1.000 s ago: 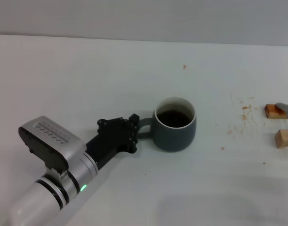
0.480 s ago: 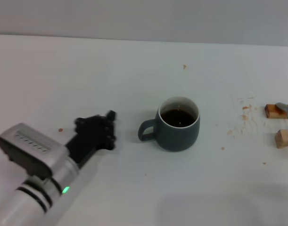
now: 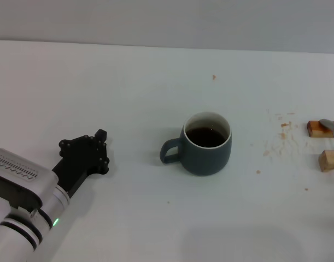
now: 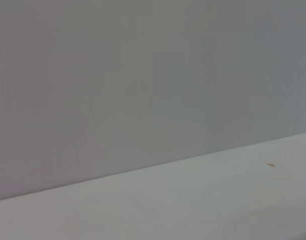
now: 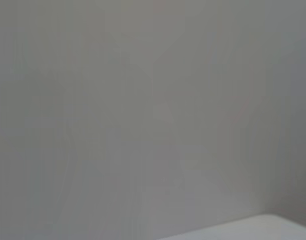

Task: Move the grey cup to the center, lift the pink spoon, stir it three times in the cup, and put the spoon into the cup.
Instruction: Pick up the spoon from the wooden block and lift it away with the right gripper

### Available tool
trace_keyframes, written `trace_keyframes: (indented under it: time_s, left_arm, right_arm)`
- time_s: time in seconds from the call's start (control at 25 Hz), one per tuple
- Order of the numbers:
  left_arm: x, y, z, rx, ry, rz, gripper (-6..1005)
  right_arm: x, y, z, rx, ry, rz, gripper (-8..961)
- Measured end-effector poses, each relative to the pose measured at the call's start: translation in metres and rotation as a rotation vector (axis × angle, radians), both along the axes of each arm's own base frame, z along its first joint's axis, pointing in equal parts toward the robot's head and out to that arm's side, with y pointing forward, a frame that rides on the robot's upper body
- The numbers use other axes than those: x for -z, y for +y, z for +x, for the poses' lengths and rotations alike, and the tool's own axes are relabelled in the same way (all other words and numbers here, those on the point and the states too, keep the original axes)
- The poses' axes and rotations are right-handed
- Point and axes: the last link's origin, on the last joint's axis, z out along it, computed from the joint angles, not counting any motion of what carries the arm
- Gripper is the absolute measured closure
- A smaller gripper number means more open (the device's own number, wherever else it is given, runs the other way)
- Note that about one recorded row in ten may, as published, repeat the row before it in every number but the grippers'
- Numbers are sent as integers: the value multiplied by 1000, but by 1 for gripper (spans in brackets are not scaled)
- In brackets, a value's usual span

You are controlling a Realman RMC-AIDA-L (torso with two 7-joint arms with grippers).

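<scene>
Reaching low over the white worktop (image 3: pixel 128 87) from the near left, left claw (image 3: pixel 95 146) empty, finger state impossible to tell, well apart from the grey cup (image 3: pixel 206 146) at centre, handle toward it, pink spoon (image 3: pixel 332 131) resting across wooden blocks (image 3: pixel 325 143) far right.

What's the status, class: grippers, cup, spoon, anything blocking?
Left gripper off the grey cup, holding nothing. Right gripper out of view. Pink spoon untouched on wooden blocks, far right. Nothing between cup and spoon.
</scene>
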Motion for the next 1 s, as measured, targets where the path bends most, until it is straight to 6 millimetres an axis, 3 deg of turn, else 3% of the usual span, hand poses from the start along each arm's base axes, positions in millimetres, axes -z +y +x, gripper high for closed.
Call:
trace_keyframes:
  time_s: [0.48,1.0]
  left_arm:
    - [2,-1,2,4,-5,-6,1001]
    - [5,1,7,20,-6,-13,1001]
  right_arm:
    - [13,27,6,6,33,-112,210]
    - [24,36,-2,-28,51,-171,210]
